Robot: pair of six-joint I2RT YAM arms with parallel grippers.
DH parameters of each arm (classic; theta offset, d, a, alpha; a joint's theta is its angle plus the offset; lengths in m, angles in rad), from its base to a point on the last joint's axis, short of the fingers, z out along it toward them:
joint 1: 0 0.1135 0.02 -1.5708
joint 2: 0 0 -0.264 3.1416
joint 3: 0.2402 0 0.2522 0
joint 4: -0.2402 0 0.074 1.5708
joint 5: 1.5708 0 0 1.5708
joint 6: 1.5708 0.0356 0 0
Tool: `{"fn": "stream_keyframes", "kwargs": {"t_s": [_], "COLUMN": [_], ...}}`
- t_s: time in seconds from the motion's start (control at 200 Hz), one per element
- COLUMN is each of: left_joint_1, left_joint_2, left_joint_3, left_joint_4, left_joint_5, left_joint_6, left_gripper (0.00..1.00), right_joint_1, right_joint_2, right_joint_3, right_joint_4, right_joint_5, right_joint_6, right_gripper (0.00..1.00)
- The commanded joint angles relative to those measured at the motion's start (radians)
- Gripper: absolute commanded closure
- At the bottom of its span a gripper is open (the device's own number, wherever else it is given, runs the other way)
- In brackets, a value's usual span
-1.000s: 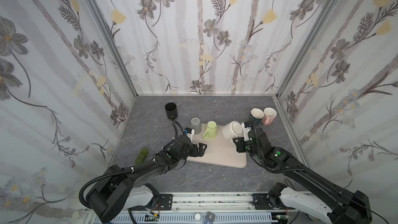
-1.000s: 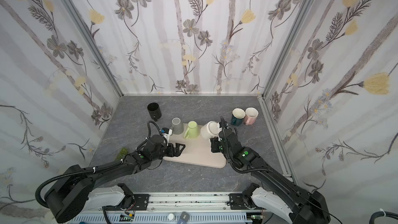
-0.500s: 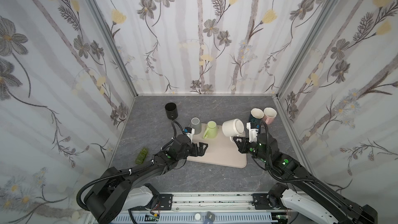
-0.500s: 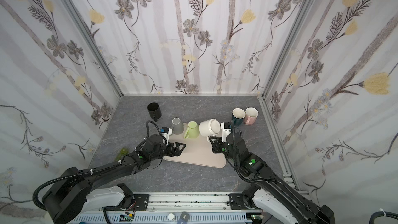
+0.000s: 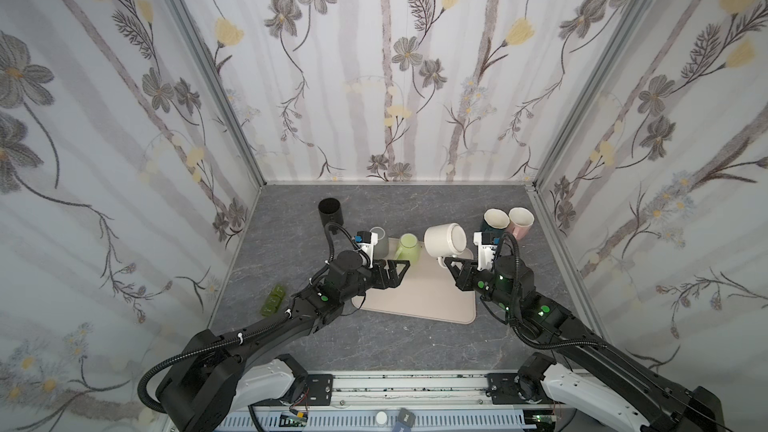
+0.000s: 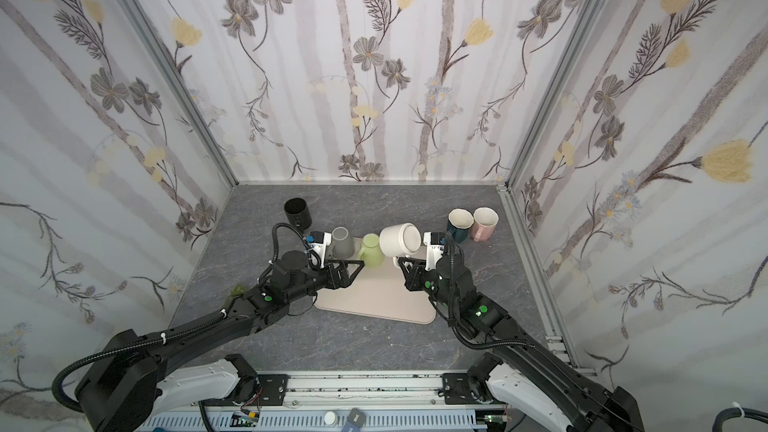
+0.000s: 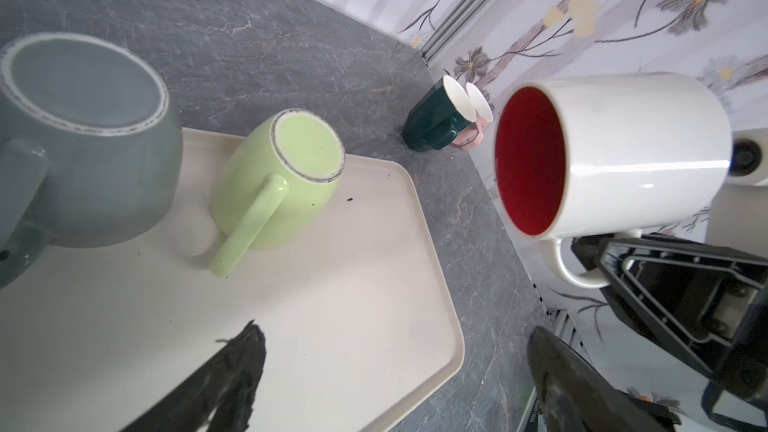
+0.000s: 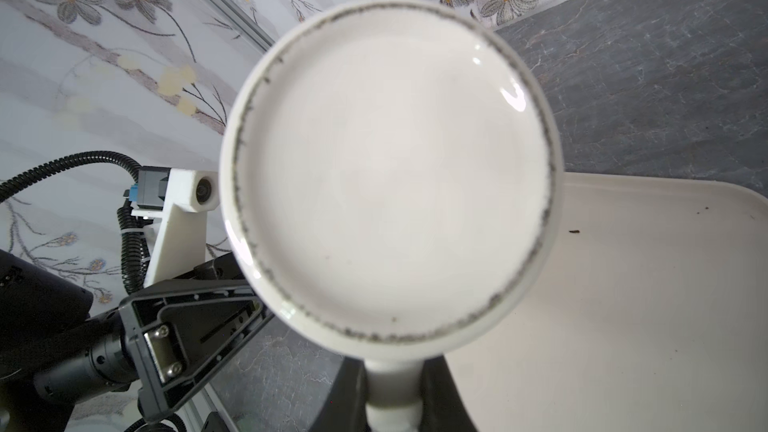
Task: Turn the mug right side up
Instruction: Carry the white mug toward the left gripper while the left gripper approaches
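The right fingers (image 5: pixel 450 266) are pinching the handle of the white mug (image 5: pixel 445 238), closed tight on it from both sides. They are holding the mug in the air on its side, above the far right corner of the tray (image 5: pixel 419 297), which is lying in the middle of the bench (image 5: pixel 415 342). The mug's red inside is facing the left arm and its base is facing the right wrist camera. The left fingers (image 5: pixel 397 272) are standing spread wide and gripping nothing, hovering over the tray's left part.

On the tray's far edge, a green mug (image 5: pixel 408 247) and a grey mug (image 5: pixel 380 241) are sitting upside down. A dark green mug (image 5: pixel 494 220) and a pink mug (image 5: pixel 520 222) are standing upright, touching, near the bench's far right corner.
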Motion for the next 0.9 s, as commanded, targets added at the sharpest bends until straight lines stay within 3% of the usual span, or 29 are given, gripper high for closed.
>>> {"fn": "stream_keyframes", "kwargs": {"t_s": [0.0,0.41,0.894], "left_joint_1": [-0.001,-0.013,-0.105], "left_joint_2": [-0.008,0.025,0.089], "left_joint_3": [0.011,-0.012,0.039], "left_joint_4": [0.137,0.333,0.443], "left_joint_5": [-0.01,0.042,0.118], "left_joint_6": [-0.079,-0.188,-0.135], "left_gripper": [0.0,0.0,0.01], "right_joint_1": [0.001,0.002,0.01], "right_joint_2": [0.014,0.035,0.038], "right_joint_3": [-0.004,-0.096,-0.142], "right_joint_4": [0.247,0.52,0.639], "right_joint_5": [-0.01,-0.074,-0.154], "right_joint_6": [0.005,0.015,0.097], "right_gripper": [1.0,1.0,0.98]}}
